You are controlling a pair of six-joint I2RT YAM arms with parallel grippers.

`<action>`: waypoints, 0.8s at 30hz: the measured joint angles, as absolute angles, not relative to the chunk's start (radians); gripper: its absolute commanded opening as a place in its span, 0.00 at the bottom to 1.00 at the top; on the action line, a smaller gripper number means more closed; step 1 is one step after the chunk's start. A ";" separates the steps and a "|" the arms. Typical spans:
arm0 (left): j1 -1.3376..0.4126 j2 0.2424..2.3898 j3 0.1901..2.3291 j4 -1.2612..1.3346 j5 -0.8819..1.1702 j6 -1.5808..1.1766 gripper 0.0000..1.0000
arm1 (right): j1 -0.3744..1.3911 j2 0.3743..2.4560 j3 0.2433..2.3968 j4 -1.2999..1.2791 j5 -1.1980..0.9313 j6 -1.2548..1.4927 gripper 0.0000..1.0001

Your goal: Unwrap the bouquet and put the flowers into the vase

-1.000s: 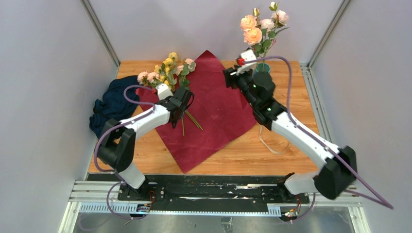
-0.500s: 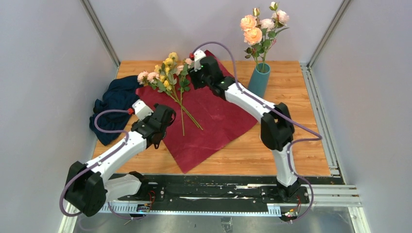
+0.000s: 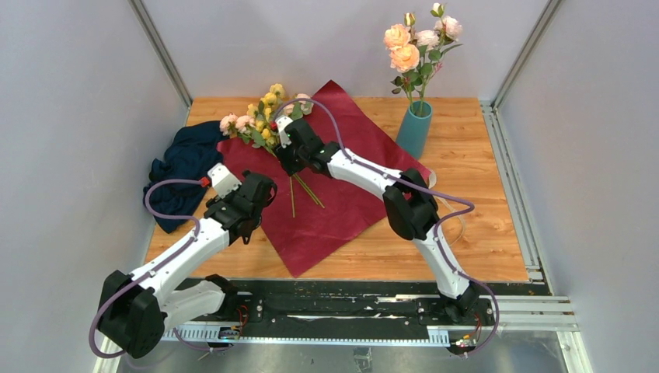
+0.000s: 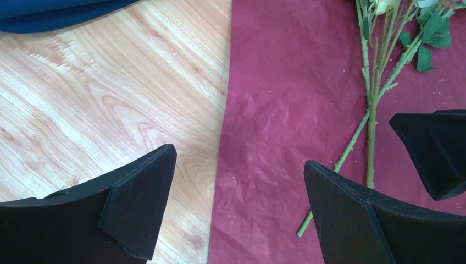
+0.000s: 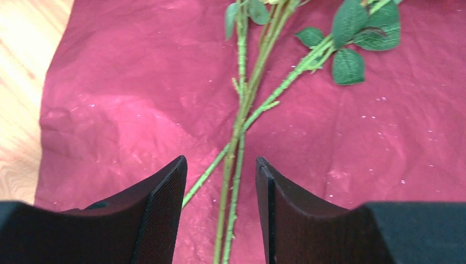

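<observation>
The bouquet lies unwrapped: the maroon wrapping paper [image 3: 342, 186] is spread flat, and loose pink and yellow flowers [image 3: 264, 116] rest on its far left corner, stems [image 3: 305, 190] pointing toward me. My right gripper [image 3: 289, 163] hangs low over these stems [image 5: 236, 148], open, with two stems running between its fingers and not pinched. The left gripper [image 3: 263, 186] is open wide and empty over the paper's left edge [image 4: 225, 137], with the stems [image 4: 371, 126] to its right. The teal vase [image 3: 414, 128] stands at the back right and holds peach and pink flowers [image 3: 412, 43].
A dark navy cloth [image 3: 183, 167] is heaped at the left side of the wooden table [image 3: 466, 171]. White walls and metal frame posts enclose the table on three sides. The right arm stretches across the paper from the near right.
The right arm has swung from beside the vase across to the loose stems and lowered over them. The left arm has drawn back toward the near left, off the stems.
</observation>
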State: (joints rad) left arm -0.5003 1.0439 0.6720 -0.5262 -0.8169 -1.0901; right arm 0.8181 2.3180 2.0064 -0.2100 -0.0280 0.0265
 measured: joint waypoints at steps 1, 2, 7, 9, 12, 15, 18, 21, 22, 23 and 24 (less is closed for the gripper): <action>-0.500 1.044 0.669 -0.525 -0.815 -1.087 0.97 | 0.826 2.318 2.006 -0.210 -0.032 0.027 0.52; -0.500 1.044 0.666 -0.524 -0.815 -1.084 0.97 | 0.832 2.318 2.006 -0.210 -0.035 0.028 0.52; -0.500 1.044 0.656 -0.524 -0.815 -1.076 0.97 | 0.848 2.320 2.004 -0.207 -0.042 0.034 0.51; -0.500 1.044 0.656 -0.524 -0.814 -1.076 0.97 | 0.850 2.325 2.003 -0.206 -0.042 0.035 0.50; -0.500 1.042 0.655 -0.524 -0.812 -1.073 0.98 | 0.853 2.344 2.001 -0.202 -0.042 0.035 0.50; -0.500 1.030 0.653 -0.525 -0.810 -1.070 0.98 | 0.855 2.357 1.993 -0.202 -0.041 0.035 0.49; -0.500 1.000 0.646 -0.525 -0.804 -1.068 0.98 | 0.855 2.374 1.986 -0.202 -0.035 0.035 0.47; -0.500 0.969 0.641 -0.526 -0.803 -1.062 0.98 | 0.855 2.391 1.980 -0.202 -0.030 0.035 0.41; -0.500 0.963 0.641 -0.526 -0.804 -1.061 0.98 | 0.855 2.393 1.978 -0.202 -0.030 0.037 0.40; -0.500 0.956 0.640 -0.526 -0.803 -1.059 0.97 | 0.855 2.394 1.974 -0.202 -0.030 0.039 0.38; -0.500 0.950 0.640 -0.526 -0.804 -1.058 0.98 | 0.855 2.395 1.972 -0.202 -0.030 0.042 0.29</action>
State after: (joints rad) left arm -0.5003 0.9501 0.6395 -0.5262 -0.8036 -1.0576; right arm 0.8551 2.3947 1.9717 -0.2016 -0.0296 0.0418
